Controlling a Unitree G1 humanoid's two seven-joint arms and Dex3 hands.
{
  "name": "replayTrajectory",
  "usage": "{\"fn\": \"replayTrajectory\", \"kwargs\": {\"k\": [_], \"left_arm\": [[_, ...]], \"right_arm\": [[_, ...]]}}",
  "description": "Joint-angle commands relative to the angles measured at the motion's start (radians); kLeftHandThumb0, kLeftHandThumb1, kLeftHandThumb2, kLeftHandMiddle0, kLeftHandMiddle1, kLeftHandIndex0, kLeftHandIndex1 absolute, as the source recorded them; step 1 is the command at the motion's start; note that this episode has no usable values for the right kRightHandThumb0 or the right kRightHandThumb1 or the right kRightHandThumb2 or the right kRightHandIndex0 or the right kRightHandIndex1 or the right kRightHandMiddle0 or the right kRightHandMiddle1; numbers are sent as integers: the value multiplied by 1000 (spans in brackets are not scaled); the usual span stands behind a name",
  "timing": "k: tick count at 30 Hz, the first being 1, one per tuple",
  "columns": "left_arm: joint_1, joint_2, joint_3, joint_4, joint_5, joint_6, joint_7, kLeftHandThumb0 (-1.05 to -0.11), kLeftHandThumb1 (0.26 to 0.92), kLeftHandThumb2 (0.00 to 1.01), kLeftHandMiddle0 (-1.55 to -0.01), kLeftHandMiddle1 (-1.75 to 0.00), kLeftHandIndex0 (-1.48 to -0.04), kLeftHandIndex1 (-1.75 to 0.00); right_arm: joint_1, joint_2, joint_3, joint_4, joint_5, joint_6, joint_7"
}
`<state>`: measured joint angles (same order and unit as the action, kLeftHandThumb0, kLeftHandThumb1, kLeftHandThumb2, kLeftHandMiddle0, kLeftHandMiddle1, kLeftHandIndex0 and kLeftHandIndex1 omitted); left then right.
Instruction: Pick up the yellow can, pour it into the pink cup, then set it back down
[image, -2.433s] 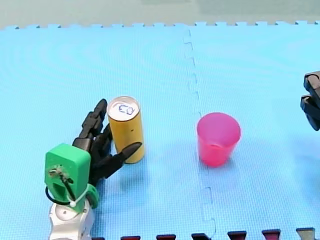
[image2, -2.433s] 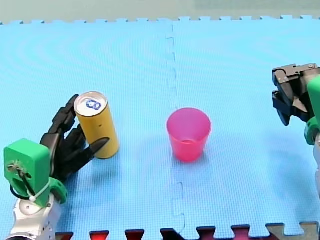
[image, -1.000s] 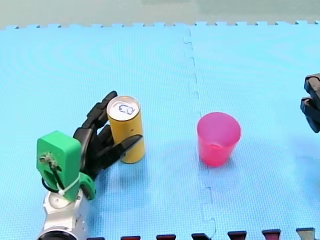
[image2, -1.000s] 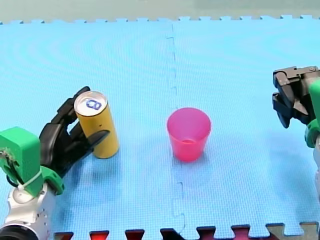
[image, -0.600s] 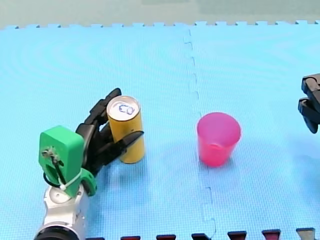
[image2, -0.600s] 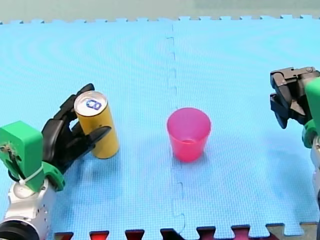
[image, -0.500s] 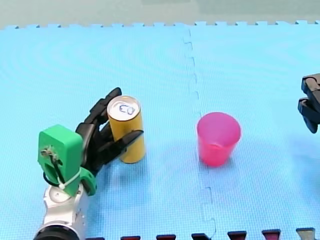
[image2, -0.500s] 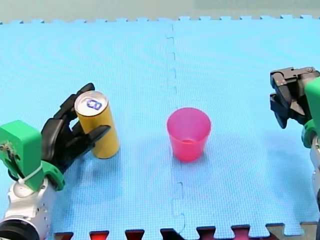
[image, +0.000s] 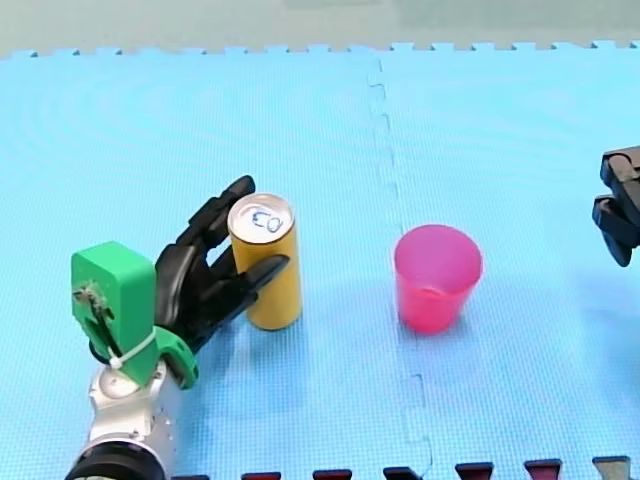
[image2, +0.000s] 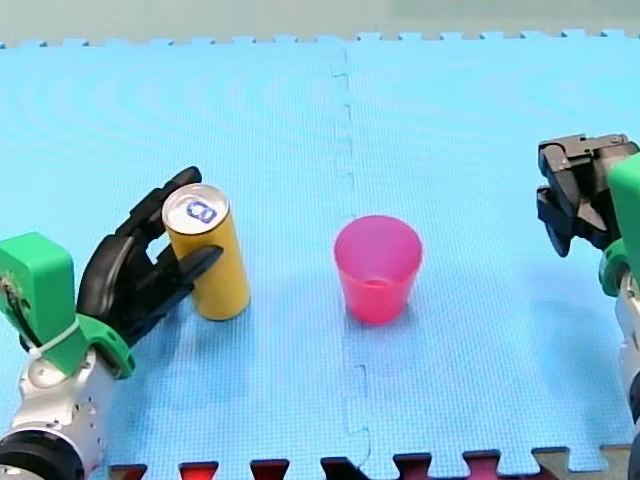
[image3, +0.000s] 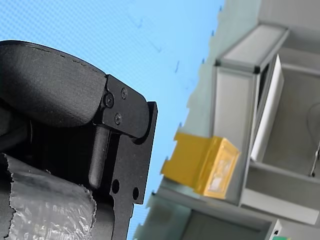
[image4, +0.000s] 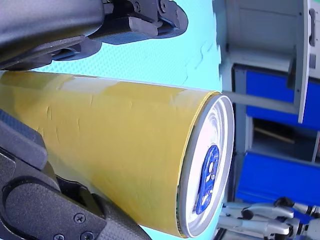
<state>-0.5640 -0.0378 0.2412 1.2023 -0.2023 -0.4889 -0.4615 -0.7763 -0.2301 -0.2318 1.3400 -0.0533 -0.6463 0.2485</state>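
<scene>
Yellow can (image: 267, 270): stood upright at lower left of centre in the head views, on the blue foam mat (image: 300, 120), tab end uppermost. Whether its base is clear of the mat cannot be told.

Left hand (image: 205, 278): placed at the lower left of the frame and open around the yellow can. The thumb is laid across the near side and the other fingers are stretched out past the far side. In the second wrist view the can's wall is seen between black fingers.

Right hand (image2: 575, 195): placed at the right edge of the frame at mid-height, fingers open, nothing held, well apart from the cup.

Pink cup (image: 436, 278): stood upright just right of centre, mouth up, apart from the can and untouched.

Step in hand: judged to be the pick-up. The grasp is not yet made, and the pour is not yet begun, since the can is upright and off to the cup's left.

Next move: judged to call for the can to be grasped, raised and carried toward the right of the frame until its top is over the cup's mouth. It is then to be tipped with the opening lowest.

Care required: the cup is unheld and likely light, so contact with its rim is to be avoided.

Outstanding: grasping, pouring, righting, setting down, release.
</scene>
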Motion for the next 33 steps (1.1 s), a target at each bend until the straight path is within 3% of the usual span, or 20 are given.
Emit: {"fn": "replayTrajectory", "kwargs": {"k": [1, 9, 13, 17, 22, 27, 33], "left_arm": [[-9, 2, 4, 2, -4, 6, -11, -683, 659, 1, -292, -9, -283, -8], [-19, 12, -3, 11, 10, 15, -30, -653, 664, 2, -369, -38, -341, -22], [-25, 29, -29, 17, 47, 14, -22, -652, 688, 6, -475, -53, -521, -47], [-20, 41, -61, 17, 100, -19, 34, -655, 698, 4, -629, -88, -611, -40], [-22, 48, -79, 16, 129, -15, 82, -516, 721, 2, -964, -84, -1051, -61], [-19, 70, -116, 9, 167, -14, 90, -514, 726, 1, -1158, -114, -1142, -42], [-24, 88, -141, 10, 191, -2, 100, -506, 729, 2, -1224, -102, -1217, -47]], "right_arm": [[-4, -3, -2, -1, 3, 5, -3], [-4, -2, -3, -1, 3, 4, -6], [-5, 0, -3, 0, 3, 6, -10], [-4, 1, -3, -1, 3, 5, -11], [-4, 3, -4, -1, 5, 7, -12], [-3, 5, -3, -1, 4, 7, -16], [-2, 9, -2, -2, 3, 4, -24]]}}
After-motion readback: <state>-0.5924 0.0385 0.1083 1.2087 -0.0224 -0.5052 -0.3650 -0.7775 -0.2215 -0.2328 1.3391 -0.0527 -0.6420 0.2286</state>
